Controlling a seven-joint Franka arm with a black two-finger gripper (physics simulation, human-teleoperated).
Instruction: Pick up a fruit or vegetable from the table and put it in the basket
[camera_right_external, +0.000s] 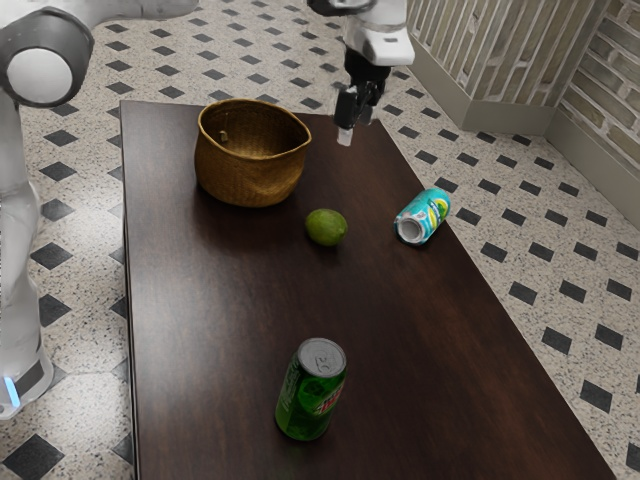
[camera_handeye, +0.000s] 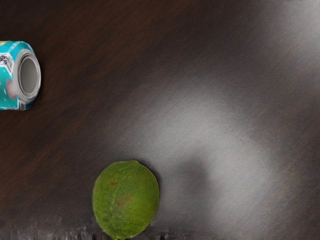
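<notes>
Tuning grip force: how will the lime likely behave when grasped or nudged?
The lime is rounded and sits on bare tabletop, so a nudge would probably roll it. Its plump, unwrinkled shape suggests it should feel fairly firm. The skin looks smooth, so off-center contact might slip.

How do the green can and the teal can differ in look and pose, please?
The green can stands upright, while the teal can lies on its side. The green can has red markings; the teal can carries yellow and green patches. Both are drink cans with silver ends, resting on the dark table.
</notes>
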